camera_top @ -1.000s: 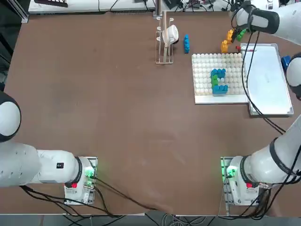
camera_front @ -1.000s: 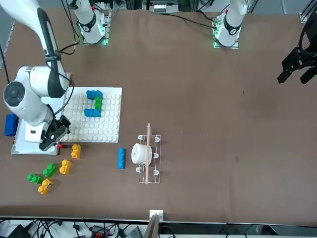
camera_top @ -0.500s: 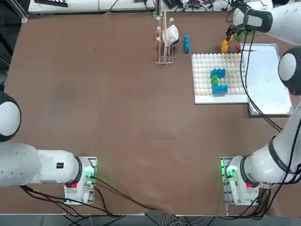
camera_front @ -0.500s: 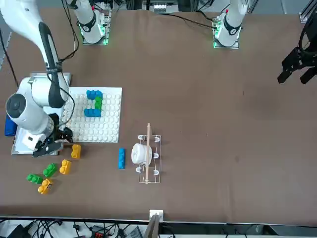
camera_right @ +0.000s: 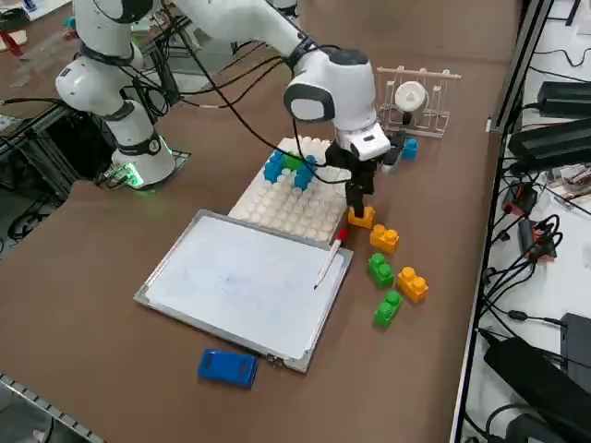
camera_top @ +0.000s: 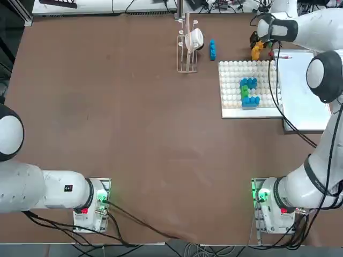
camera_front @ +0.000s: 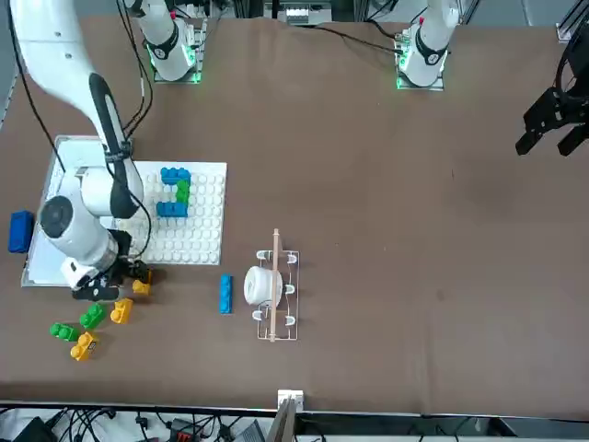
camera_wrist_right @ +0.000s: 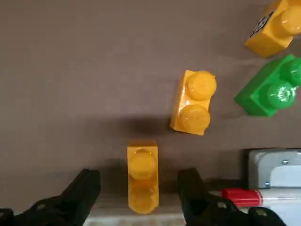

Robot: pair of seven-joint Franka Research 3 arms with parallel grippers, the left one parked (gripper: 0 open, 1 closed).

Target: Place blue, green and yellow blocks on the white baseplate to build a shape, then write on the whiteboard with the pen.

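Right wrist view, right gripper [camera_wrist_right: 136, 188] open astride yellow block [camera_wrist_right: 142, 175], no legible writing

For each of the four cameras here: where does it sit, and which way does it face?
Top: overhead, looking down; both arm bases at bottom.
Front: across the table, facing the robot.
Right side: raised, diagonal; open right gripper over the nearest orange-yellow studded brick.
Wrist: between its own fingers, that brick.
All share the brick.
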